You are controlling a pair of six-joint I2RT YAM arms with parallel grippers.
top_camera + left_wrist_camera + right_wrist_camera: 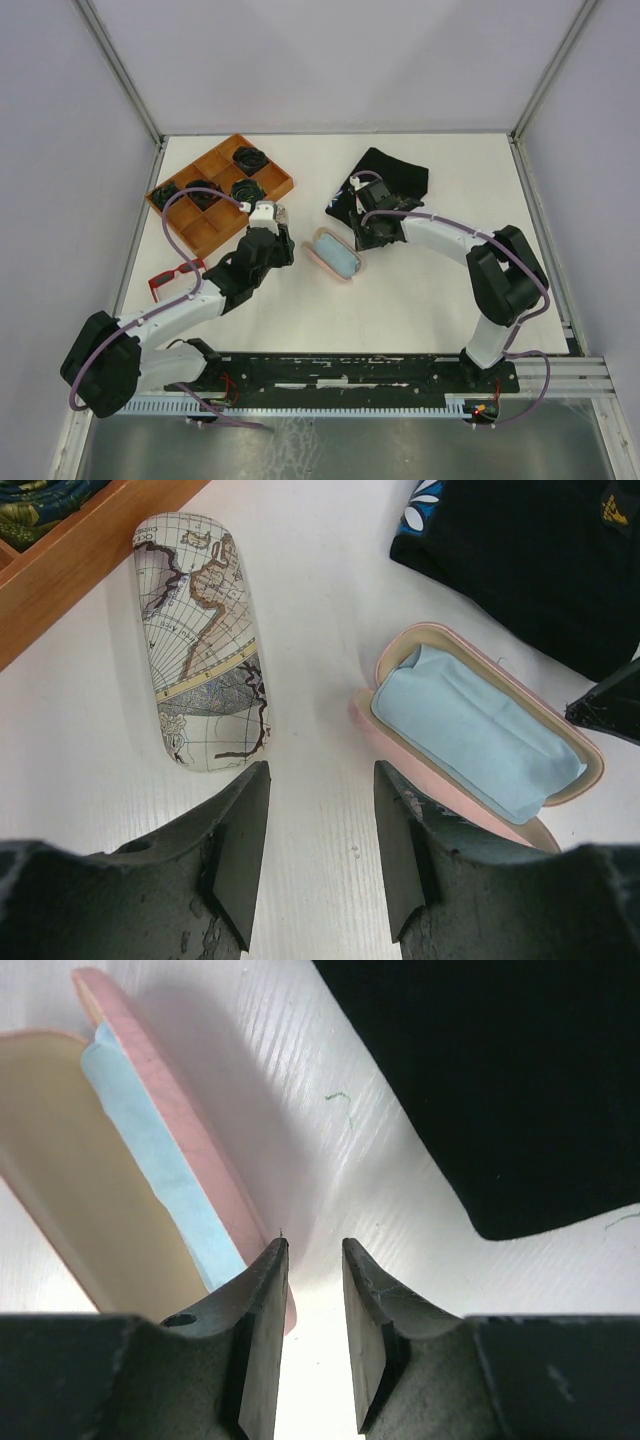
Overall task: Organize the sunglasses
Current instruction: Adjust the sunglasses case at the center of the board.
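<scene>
The red-framed sunglasses point(175, 279) lie on the white table at the far left, beside my left arm. The brown-tinted pair is not in view. My left gripper point(279, 222) point(320, 770) is open and empty, low over bare table between a map-patterned glasses case point(201, 640) and the open pink case point(335, 253) point(480, 730). The pink case holds a light blue cloth point(470, 725). My right gripper point(358, 228) point(315, 1245) is narrowly open with nothing between its fingers. Its left finger point(262, 1290) is against the pink case's edge point(190, 1130).
A wooden compartment tray point(215, 228) point(70, 570) stands at the back left with dark items in some cells. A black cloth point(388, 172) point(530, 560) point(500, 1080) lies at the back centre, just beyond my right gripper. Walls enclose the table on three sides.
</scene>
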